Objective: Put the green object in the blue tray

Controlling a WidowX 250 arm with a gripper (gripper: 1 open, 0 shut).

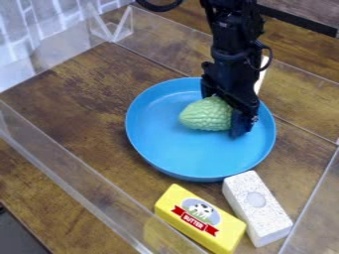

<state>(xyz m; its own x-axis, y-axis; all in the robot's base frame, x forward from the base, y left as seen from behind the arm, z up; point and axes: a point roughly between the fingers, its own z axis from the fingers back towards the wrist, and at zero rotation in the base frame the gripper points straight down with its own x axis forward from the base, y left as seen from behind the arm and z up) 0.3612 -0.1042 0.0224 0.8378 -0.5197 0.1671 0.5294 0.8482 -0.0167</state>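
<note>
The green object [201, 113], a pale bumpy oval lump, lies inside the blue tray [159, 139], right of the tray's centre. My gripper [229, 111] comes down from the top and stands open, its dark fingers [241, 123] straddling the lump's right end. One finger is partly hidden behind the lump. I cannot tell whether the fingers touch it.
A yellow box [199, 217] with a cartoon label and a white block [257, 206] lie near the front edge, right of centre. Clear plastic walls [54, 149] border the wooden table on the left and front. The arm [233, 30] rises at the back.
</note>
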